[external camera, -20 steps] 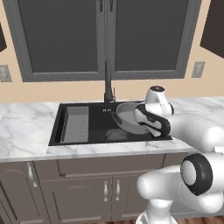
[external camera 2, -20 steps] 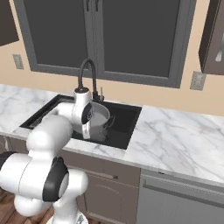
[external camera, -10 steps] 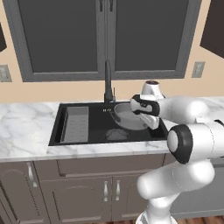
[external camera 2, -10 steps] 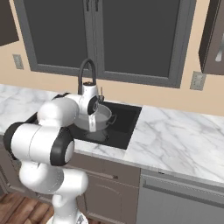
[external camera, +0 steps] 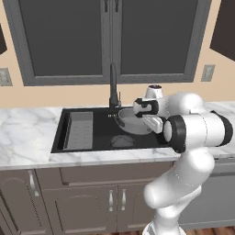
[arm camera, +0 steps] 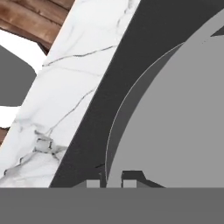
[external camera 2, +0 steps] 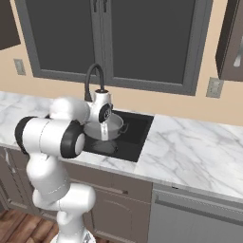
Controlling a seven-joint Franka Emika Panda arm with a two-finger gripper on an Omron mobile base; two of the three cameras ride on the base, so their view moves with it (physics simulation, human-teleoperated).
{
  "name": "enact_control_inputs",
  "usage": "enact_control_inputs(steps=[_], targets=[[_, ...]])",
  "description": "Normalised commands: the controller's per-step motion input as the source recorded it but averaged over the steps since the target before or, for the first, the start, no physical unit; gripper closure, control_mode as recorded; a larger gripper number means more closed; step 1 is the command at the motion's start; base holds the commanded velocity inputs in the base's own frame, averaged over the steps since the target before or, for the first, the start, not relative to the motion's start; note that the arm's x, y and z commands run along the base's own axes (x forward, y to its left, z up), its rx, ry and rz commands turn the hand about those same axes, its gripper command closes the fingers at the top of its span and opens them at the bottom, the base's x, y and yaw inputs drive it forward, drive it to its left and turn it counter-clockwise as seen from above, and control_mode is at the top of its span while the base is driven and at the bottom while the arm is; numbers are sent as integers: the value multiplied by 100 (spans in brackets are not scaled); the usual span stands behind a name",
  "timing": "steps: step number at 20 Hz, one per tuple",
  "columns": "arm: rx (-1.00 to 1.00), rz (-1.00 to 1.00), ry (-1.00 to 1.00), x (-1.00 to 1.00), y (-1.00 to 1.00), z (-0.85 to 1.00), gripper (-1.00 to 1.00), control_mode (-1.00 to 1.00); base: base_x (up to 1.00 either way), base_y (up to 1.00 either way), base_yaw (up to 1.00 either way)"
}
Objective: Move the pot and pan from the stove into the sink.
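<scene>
The pot [external camera: 133,123] is held over the sink [external camera: 103,144], at the right rear part of the basin near the faucet [external camera: 113,87]; in the right base view it hangs just in front of the wrist, grey body and one loop handle visible [external camera 2: 107,129]. Against the pictures from a second ago, the arm has swung: its elbow, then low and forward, is now folded up at the right of the sink, and the pot has been carried a little toward the faucet and looks more level. The hand [arm camera: 112,183] is closed thin on the pot rim: in the hand view one fingertip [arm camera: 92,183] is seen outside the wall and the other inside, with the curved grey wall [arm camera: 175,131] running up between them, and the black sink wall and marble tabletop [arm camera: 74,83] lie beyond. The ribbed rack insert [external camera: 80,131] sits at the left of the basin, apart from the pot. Whether the pot base touches the sink floor cannot be told; a dark round patch [external camera: 122,140] is seen below it. Judged from this, the pot leg is almost done, with lowering and release left. The pan cannot be made out here, so that half is taken as still open.
</scene>
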Motion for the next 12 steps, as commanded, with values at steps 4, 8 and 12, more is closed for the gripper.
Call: enact_control_inputs(steps=[4,8,12], targets=[[0,5,3,53,-11,-36,100,-100,0,0,0],[0,5,4,61,-11,-37,100,-100,0,0,0],[-1,6,4,58,-11,-48,100,-100,0,0,0]])
